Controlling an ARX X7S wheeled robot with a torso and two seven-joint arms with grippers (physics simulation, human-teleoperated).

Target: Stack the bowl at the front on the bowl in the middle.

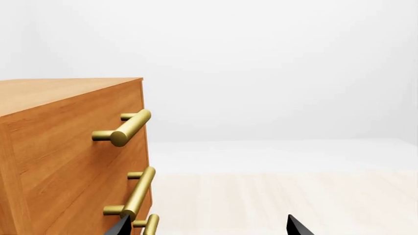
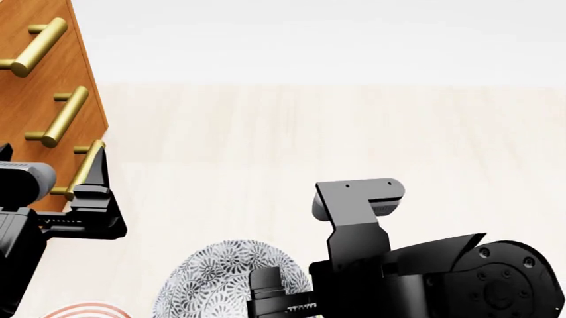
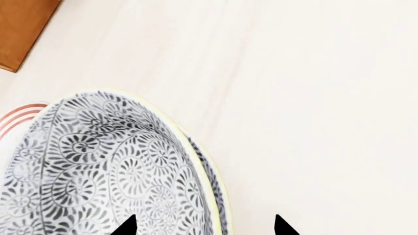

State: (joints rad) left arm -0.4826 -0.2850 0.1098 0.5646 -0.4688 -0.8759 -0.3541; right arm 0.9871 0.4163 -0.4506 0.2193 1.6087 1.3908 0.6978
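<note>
in the left wrist view, a wooden cabinet (image 1: 72, 147) is filling one side of the frame, its brass bar handles (image 1: 124, 128) sticking out from the drawer fronts. the two dark fingertips of the left gripper (image 1: 207, 227) are just poking in at the frame edge, standing well apart with nothing between them, over the pale wooden surface (image 1: 274, 196).

in the head view, the left gripper (image 2: 93, 192) is hanging close to the lowest cabinet handle (image 2: 81, 171); whether it is touching the handle cannot be told. a flower-patterned bowl (image 2: 221, 278) is showing at the bottom of the frame, partly hidden behind the right arm (image 2: 415, 271), with its patterned inside facing the camera. a red-ringed white plate (image 2: 84, 310) is peeking in beside it at the lower edge. which bowl of the task this one is cannot be told here.

in the right wrist view, the bowl (image 3: 98, 171) is sitting tilted, its pale yellow-green rim (image 3: 196, 166) running across the frame, and a second rim line (image 3: 219, 191) is showing just outside the first, as if one bowl is nesting in another. no contents are showing. the plate (image 3: 16, 117) is lying just beside it. the right gripper (image 3: 202, 226) is spread wide, one fingertip over the bowl's pattern and the other over bare surface, gripping nothing that can be seen.
</note>
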